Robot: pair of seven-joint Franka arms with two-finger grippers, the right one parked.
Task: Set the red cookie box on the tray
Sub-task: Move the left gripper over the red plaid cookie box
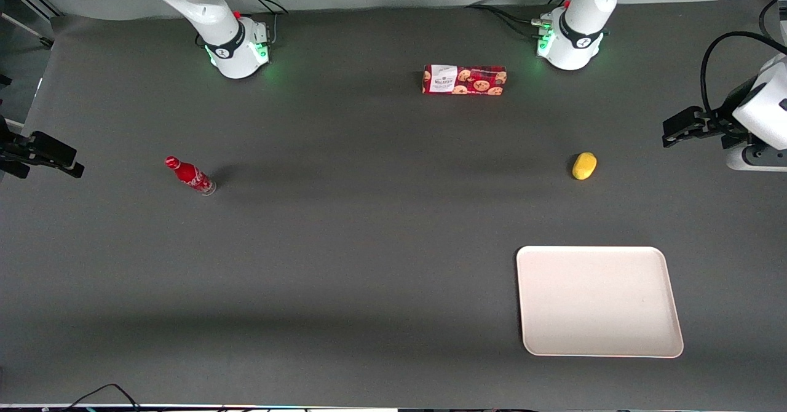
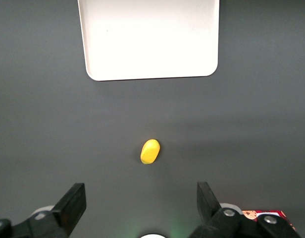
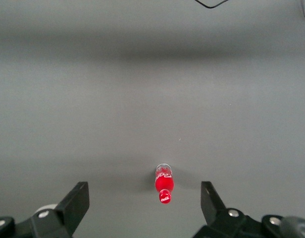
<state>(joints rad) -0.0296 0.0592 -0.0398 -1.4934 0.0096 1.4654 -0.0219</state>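
The red cookie box [image 1: 464,80] lies flat on the dark matte desk [image 1: 369,227], a long rectangular carton in red plaid printed with cookies, its white label at the end toward the parked arm; it sits just beside the working arm's base, farther from the front camera than everything else on the desk. The tray [image 1: 599,301], a smooth cream-white rectangle with rounded corners and a low rim, rests near the desk's front edge at the working arm's end, well apart from the box, with nothing on it. Between the two, off toward the working arm's end, lies a small rounded yellow object [image 1: 584,166] with a dull waxy surface, bare desk all around it. The gripper [image 1: 676,130] hangs at the working arm's end of the desk, above the surface and clear of every object; in the wrist view its dark fingers [image 2: 73,202] stand wide apart and hold nothing. A small glossy red soda bottle [image 1: 190,176] stands toward the parked arm's end, ringed by broad open desk.
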